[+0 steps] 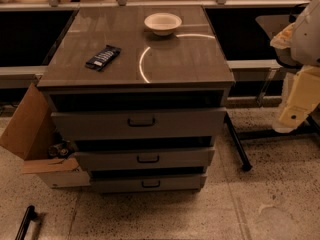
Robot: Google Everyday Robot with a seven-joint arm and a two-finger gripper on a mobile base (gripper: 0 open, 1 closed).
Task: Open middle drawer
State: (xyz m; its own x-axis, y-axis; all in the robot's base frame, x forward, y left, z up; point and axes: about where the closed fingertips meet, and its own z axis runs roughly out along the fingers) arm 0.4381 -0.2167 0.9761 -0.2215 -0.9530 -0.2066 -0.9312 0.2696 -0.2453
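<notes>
The grey cabinet [135,59] stands in the middle of the camera view with three grey drawers stacked in its front. The middle drawer [105,160] has a flat front of medium height and a small black handle [148,158] at its centre, with a dark gap above it. Above it is the taller-fronted top drawer [90,125] with a wider handle. Below it is the slim bottom drawer [115,184]. My gripper [295,111], on the white and cream arm, hangs at the far right, well away from the drawers and higher than the top drawer.
A white bowl [162,23] and a dark snack packet [103,57] lie on the cabinet top. An open cardboard box [30,129] leans against the cabinet's left side. A black slanted leg [237,146] stands to the right. A black bar [25,223] lies on the floor at bottom left.
</notes>
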